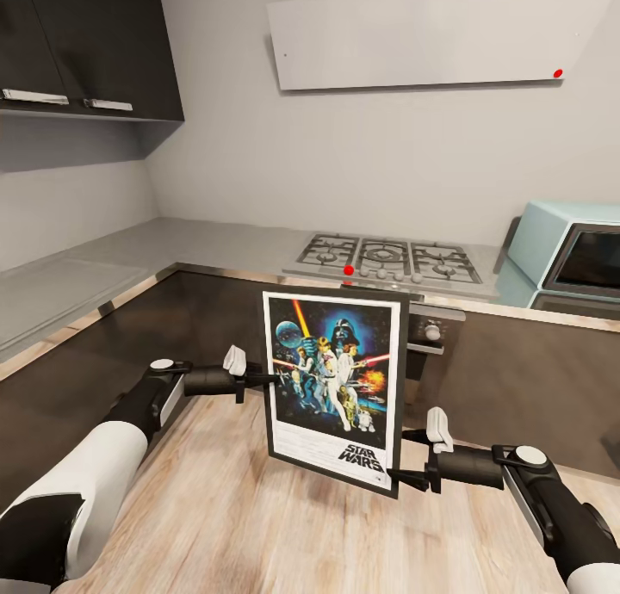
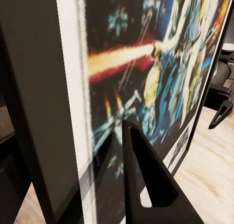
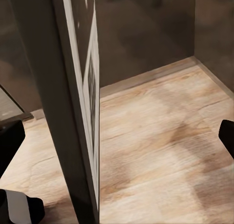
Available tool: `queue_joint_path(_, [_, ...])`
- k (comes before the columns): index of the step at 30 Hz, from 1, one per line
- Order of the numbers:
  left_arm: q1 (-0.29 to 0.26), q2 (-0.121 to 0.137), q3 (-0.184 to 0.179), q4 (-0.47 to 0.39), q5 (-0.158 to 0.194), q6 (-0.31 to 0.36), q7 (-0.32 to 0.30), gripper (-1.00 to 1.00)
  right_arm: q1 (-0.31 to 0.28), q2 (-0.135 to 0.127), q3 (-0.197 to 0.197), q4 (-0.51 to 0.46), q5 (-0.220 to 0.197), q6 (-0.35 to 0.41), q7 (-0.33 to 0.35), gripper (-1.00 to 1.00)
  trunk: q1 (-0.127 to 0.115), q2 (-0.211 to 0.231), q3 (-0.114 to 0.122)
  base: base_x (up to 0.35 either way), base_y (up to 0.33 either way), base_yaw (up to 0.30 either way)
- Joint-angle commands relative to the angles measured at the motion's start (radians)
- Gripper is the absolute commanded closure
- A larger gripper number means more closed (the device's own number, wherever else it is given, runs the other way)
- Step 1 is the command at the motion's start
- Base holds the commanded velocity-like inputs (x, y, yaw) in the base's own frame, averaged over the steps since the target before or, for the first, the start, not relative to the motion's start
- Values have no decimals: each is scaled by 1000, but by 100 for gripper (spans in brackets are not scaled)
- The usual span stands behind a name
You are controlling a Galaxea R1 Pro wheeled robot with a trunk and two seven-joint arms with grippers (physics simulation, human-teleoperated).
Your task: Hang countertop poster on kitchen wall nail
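Poster (image 1: pixel 334 387) is off the kitchen countertop (image 1: pixel 215 245), held upright in the air over the wood floor (image 1: pixel 215 508), in front of the dark cabinets below the gas hob (image 1: pixel 389 260)

Left gripper (image 1: pixel 269 379) is clamped on the poster's left edge about mid-height; left wrist view has one dark finger (image 2: pixel 151 180) lying across the printed face. Right gripper (image 1: pixel 405 478) is open around the bottom right corner; right wrist view looks along the frame edge-on (image 3: pixel 78 107). Only the left jaws look closed on the frame, print faces the robot with a slight tilt

No wall nail that I can make out. The small dark dot on the range hood (image 1: pixel 422 39) and the red dots are on appliances, not nails

Step in hand, as I read it: carry to a nail. Advice:
- get both grips firm and move the arms together, a two-point hold twists easily
- keep it upright and clear of the countertop edge when turning the base
- find a stud on plain wall first, then raise and approach square, top edge above the nail before lowering
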Motion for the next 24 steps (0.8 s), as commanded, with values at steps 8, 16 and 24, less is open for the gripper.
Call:
queue_joint_path(8, [-1, -1, 5, -1, -9, 11, -5, 100, -1, 0, -2, -1, 3, 7, 6, -100, 0, -1, -1, 0, 0, 0])
queue_joint_path(16, [-1, -1, 5, -1, -9, 11, -6, 100, -1, 0, -2, -1, 2, 5, 7, -100, 0, -1, -1, 0, 0, 0])
queue_joint_path(24, [-1, 1, 5, -1, -9, 11, -6, 100, 0, 0, 0, -1, 2, 3, 8, -100, 0, -1, -1, 0, 0, 0])
